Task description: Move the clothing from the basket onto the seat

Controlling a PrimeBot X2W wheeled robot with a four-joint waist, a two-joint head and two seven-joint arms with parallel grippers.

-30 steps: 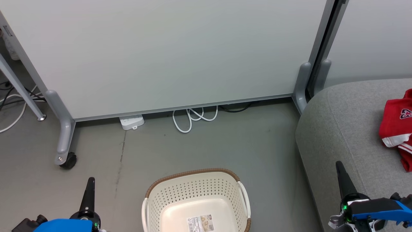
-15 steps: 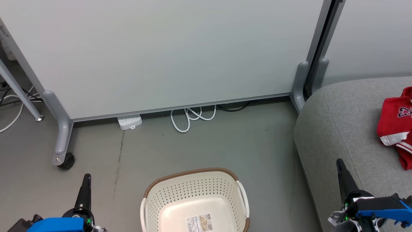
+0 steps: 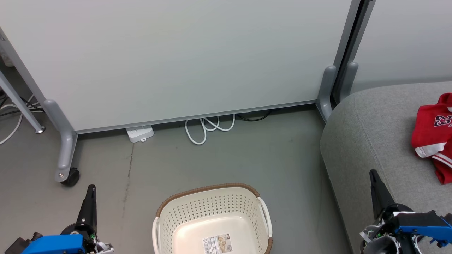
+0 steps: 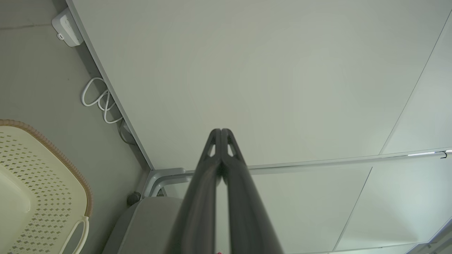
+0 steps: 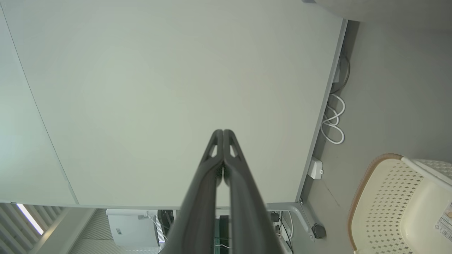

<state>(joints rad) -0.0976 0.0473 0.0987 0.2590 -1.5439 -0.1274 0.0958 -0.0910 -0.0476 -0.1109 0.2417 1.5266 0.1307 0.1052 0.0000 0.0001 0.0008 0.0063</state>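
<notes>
The red clothing (image 3: 432,135) with white trim and a dark "23" lies crumpled on the grey seat (image 3: 374,141) at the right edge of the head view. The cream basket (image 3: 212,222) with its brown rim stands on the floor at bottom centre, holding nothing but a label on its bottom; it also appears as the basket (image 4: 39,190) and the basket (image 5: 399,204) in the wrist views. My left gripper (image 3: 90,188) is shut at lower left, left of the basket. My right gripper (image 3: 373,174) is shut over the seat's left edge. Both wrist views show fingertips (image 4: 220,132) (image 5: 223,133) pressed together, holding nothing.
A large white partition panel (image 3: 176,56) on grey wheeled feet (image 3: 65,155) stands behind the basket. A white power strip (image 3: 140,133) and coiled white cable (image 3: 208,127) lie at its base. Grey floor (image 3: 226,158) lies between the basket and the panel.
The whole head view has shifted slightly, so the camera moved. Both grippers stay shut, pointing forward; the clothing and basket stay where they were.
</notes>
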